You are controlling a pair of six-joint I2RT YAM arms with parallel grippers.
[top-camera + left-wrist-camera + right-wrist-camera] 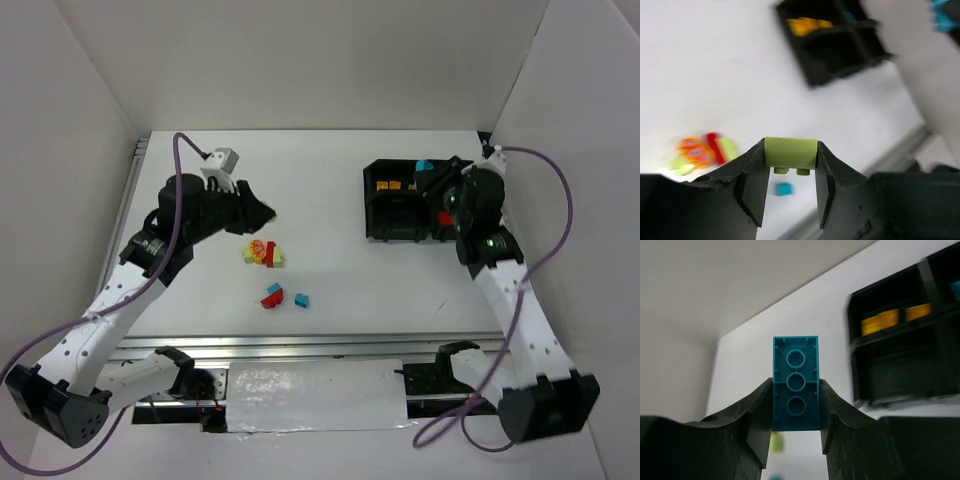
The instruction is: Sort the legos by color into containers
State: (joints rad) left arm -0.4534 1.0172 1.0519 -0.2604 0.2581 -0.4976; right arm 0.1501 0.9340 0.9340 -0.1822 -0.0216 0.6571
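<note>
A pale yellow-green brick (790,152) is pinched between the fingers of the left gripper (790,156), with two studs turned toward the wrist camera. It is held clear of the white tabletop (330,170). In the top view this gripper (262,212) is seen just beyond a small cluster of loose bricks (263,253), yellow-green, orange and red, lying touching one another near the middle of the table. Nearer the arm bases a red brick (272,297) is seen, and a small teal brick (301,299) lies just beside it.

A teal brick (796,382) is clamped lengthwise in the right gripper (796,390), its hollow underside with three round tubes shown to the wrist camera. From above, this brick (424,166) is seen over the far part of the black four-compartment tray (372,205), which sits on the right half of the table. Orange-yellow bricks (390,185) are held in the tray's far-left compartment. A red piece can be made out in the near-right compartment.
</note>
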